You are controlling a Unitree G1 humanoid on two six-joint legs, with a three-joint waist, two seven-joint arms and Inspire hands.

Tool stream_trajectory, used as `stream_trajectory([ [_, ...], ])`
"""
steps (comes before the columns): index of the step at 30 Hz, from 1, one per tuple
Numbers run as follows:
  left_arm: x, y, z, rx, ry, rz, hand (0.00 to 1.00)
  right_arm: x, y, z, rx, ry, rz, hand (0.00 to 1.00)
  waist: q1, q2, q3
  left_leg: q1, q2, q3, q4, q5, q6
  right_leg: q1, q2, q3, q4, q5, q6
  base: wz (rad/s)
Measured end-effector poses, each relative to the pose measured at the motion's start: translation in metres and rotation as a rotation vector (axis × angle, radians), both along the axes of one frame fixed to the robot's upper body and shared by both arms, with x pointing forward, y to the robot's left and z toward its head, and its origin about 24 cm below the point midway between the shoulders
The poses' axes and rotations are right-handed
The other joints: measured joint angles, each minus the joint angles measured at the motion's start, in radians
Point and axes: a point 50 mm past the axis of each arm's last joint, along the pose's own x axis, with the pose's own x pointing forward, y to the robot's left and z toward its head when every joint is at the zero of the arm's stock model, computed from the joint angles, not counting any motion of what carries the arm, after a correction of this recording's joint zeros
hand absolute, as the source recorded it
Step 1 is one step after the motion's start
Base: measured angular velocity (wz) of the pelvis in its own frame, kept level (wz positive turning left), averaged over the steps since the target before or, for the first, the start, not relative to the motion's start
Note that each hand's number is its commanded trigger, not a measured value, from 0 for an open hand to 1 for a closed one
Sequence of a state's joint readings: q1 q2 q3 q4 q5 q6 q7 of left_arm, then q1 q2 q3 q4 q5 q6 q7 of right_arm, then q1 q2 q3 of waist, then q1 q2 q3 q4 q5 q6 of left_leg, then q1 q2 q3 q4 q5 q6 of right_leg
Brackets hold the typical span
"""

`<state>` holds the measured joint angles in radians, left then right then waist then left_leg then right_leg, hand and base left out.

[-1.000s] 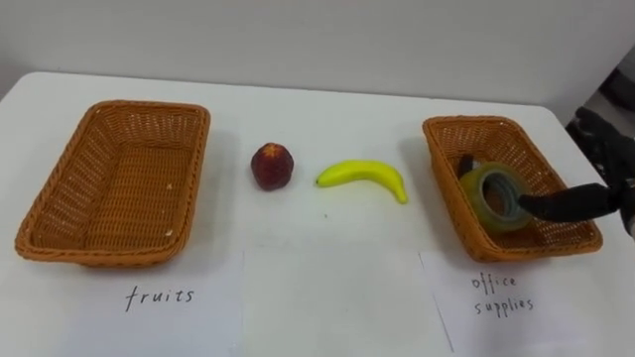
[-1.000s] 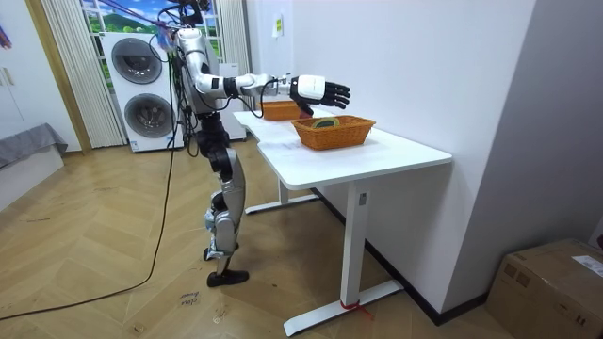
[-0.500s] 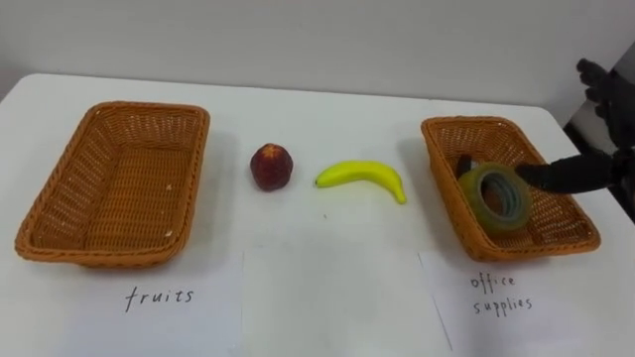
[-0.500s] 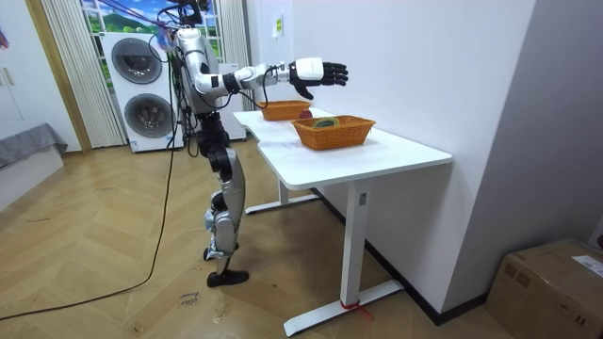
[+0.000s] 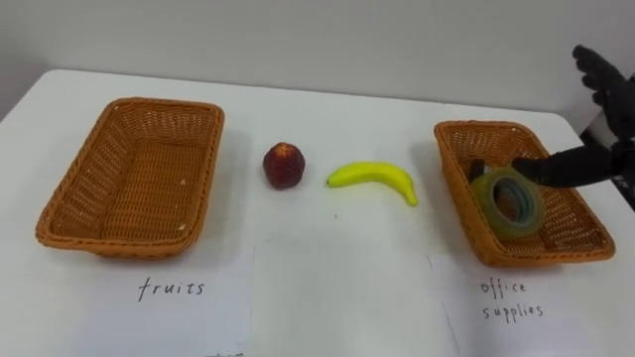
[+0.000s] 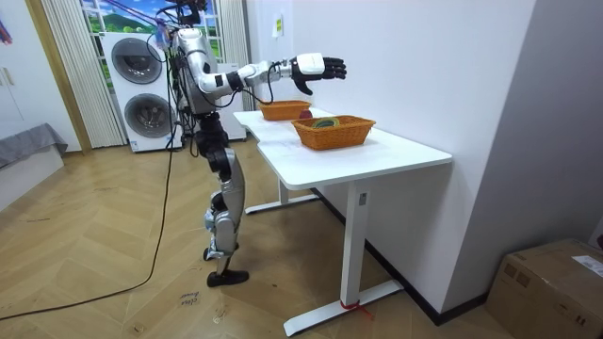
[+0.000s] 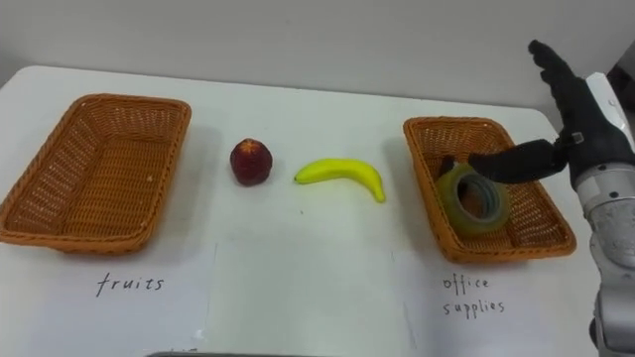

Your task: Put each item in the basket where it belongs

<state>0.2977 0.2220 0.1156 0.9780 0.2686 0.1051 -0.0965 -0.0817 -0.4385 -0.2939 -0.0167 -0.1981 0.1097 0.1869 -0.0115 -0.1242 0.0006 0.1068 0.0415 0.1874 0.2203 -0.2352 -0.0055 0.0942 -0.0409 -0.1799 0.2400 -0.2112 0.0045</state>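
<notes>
Right hand (image 7: 587, 124) apparently above office basket (image 7: 451, 124)

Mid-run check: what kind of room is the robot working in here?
Probably a home-style room or a mock-up of one, perhaps a laundry corner: stacked washing machines, a curtain beside them, a wood-patterned floor, and a white desk against the wall.

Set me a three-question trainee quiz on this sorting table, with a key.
1. True or false: the banana lies in the fruits basket.
2. What sits in the office supplies basket? A) tape roll B) stapler C) scissors
3. Fill in: the right hand, hovering by that basket, has its fingers ____.
Key: 1 false, it lies on the table; 2 A; 3 open.
</notes>
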Motion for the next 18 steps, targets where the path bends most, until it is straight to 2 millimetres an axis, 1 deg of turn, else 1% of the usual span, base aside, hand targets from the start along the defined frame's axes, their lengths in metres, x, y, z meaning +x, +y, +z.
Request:
stream_trajectory([
  [2, 0.001, 0.001, 0.001, 0.006, -0.003, -0.005, 0.0, 0.003, 0.002, 0.006, -0.001, -0.026, 0.003, 0.0, 0.005, -0.003, -0.0012, -0.01, -0.001, -0.003, 0.001, 0.0, 0.0, -0.002, -0.001, -0.001, -0.002, 0.0, 0.0, 0.0],
  [4, 0.002, 0.002, 0.001, 0.013, -0.005, -0.011, 0.0, 0.006, 0.005, 0.012, 0.001, -0.053, 0.012, 0.0, 0.013, -0.007, 0.0008, -0.01, -0.001, -0.005, 0.003, 0.0, 0.0, 0.002, -0.001, -0.004, -0.002, 0.0, 0.0, 0.04],
  [5, 0.003, 0.003, 0.002, 0.015, -0.007, -0.013, 0.0, 0.01, 0.008, 0.016, 0.0, -0.066, 0.021, 0.0, 0.016, -0.01, 0.0002, -0.008, -0.001, -0.007, 0.005, 0.0, 0.0, 0.004, -0.001, -0.007, -0.002, 0.0, 0.0, 0.11],
  [6, 0.002, 0.004, 0.002, 0.019, -0.004, -0.016, 0.0, 0.013, 0.012, 0.019, -0.001, -0.079, 0.034, 0.0, 0.017, -0.009, 0.0057, -0.01, -0.002, -0.012, 0.007, 0.0, 0.0, 0.006, -0.002, -0.015, -0.002, 0.0, 0.0, 0.11],
  [8, 0.002, 0.007, 0.003, 0.026, -0.002, -0.018, 0.0, 0.017, 0.019, 0.02, 0.002, -0.086, 0.06, 0.0, 0.023, -0.016, 0.0055, -0.011, -0.002, -0.024, 0.01, 0.0, 0.0, 0.007, -0.001, -0.021, -0.004, 0.0, 0.0, 0.13],
  [10, 0.002, 0.007, 0.003, 0.026, 0.001, -0.026, 0.0, 0.02, 0.025, 0.019, 0.017, -0.086, 0.088, 0.0, 0.039, -0.017, 0.0053, -0.011, -0.002, -0.029, 0.01, 0.0, 0.0, 0.009, -0.001, -0.03, -0.004, 0.0, 0.0, 0.1],
  [12, 0.002, 0.008, 0.004, 0.024, 0.002, -0.034, 0.0, 0.022, 0.033, 0.016, 0.025, -0.075, 0.117, 0.0, 0.052, -0.017, 0.0051, -0.022, -0.003, -0.046, 0.011, 0.0, 0.0, 0.011, -0.006, -0.077, -0.004, 0.0, 0.0, 0.2],
  [13, 0.002, 0.008, 0.004, 0.025, 0.004, -0.038, 0.0, 0.023, 0.034, 0.015, 0.03, -0.071, 0.124, 0.0, 0.054, -0.018, 0.0048, -0.027, -0.004, -0.05, 0.014, 0.0, 0.0, 0.009, -0.007, -0.08, -0.004, 0.0, 0.0, 0.2],
  [15, -0.001, 0.009, 0.004, 0.027, 0.013, -0.044, 0.0, 0.025, 0.037, 0.007, 0.044, -0.044, 0.135, 0.0, 0.077, -0.019, 0.0046, -0.03, -0.003, -0.054, 0.014, 0.001, 0.0, 0.009, -0.007, -0.088, -0.004, 0.0, 0.0, 0.1],
  [16, -0.002, 0.009, 0.004, 0.028, 0.016, -0.043, 0.0, 0.025, 0.037, 0.006, 0.045, -0.037, 0.136, 0.0, 0.08, -0.019, 0.0043, -0.032, -0.003, -0.058, 0.014, 0.001, -0.001, 0.01, -0.007, -0.095, -0.004, 0.0, 0.0, 0.16],
  [18, -0.005, 0.01, 0.004, 0.031, 0.023, -0.042, 0.0, 0.027, 0.037, 0.002, 0.044, -0.024, 0.13, 0.0, 0.091, -0.025, 0.0018, -0.043, -0.003, -0.069, 0.018, 0.001, -0.001, 0.007, -0.007, -0.101, -0.006, 0.0, 0.0, 0.16],
])
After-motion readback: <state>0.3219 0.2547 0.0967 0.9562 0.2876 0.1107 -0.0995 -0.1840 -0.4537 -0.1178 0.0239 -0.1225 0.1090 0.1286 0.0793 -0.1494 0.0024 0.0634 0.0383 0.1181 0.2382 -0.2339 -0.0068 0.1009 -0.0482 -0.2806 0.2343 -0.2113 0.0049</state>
